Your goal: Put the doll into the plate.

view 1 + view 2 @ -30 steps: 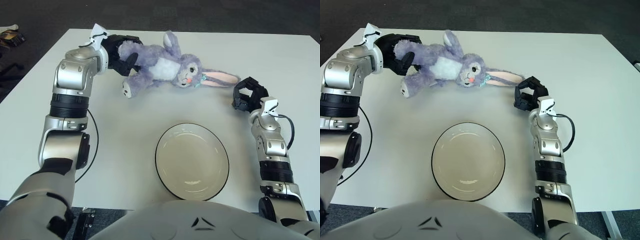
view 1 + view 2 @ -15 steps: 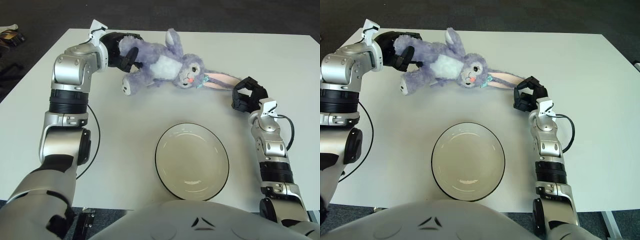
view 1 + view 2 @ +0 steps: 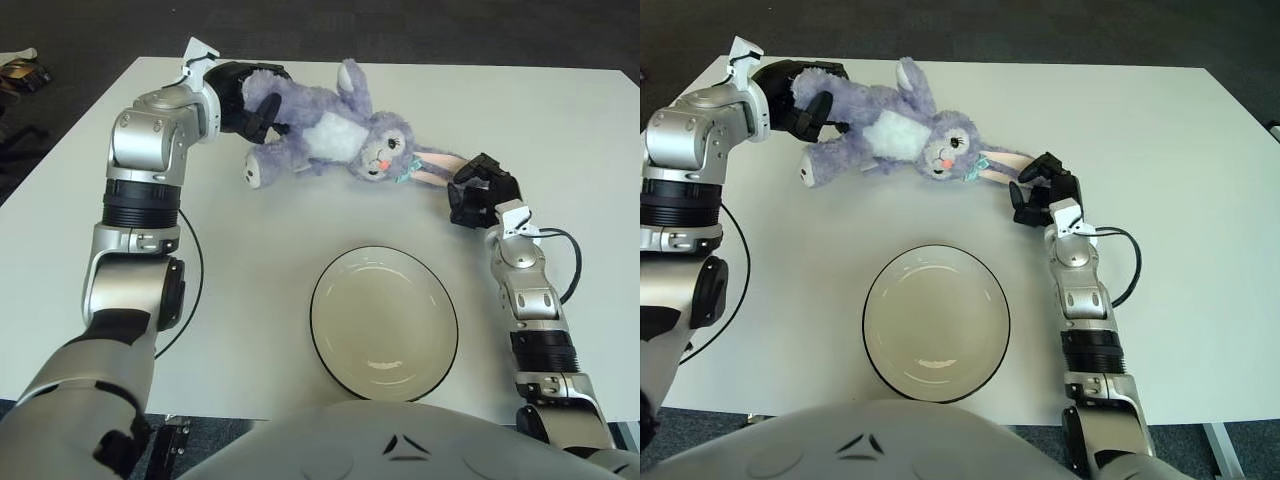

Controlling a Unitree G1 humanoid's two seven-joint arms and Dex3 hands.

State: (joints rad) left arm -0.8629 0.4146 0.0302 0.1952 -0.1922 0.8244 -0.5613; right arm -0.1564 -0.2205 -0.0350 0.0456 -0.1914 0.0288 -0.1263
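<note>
The doll (image 3: 325, 130) lay beyond the plate (image 3: 384, 322), its leg clamped by the left hand (image 3: 245, 98); the right hand (image 3: 476, 192), curled, pinched an ear, which could slip free.

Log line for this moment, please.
left robot hand: shut on doll leg | right robot hand: at doll's ear tips | plate: empty | doll on table

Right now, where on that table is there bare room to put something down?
The far right of the table, beyond the right hand, is bare, as is the stretch between the left arm and the plate. The far edge is crowded: the left hand grips the doll, the right hand at its ear.
</note>
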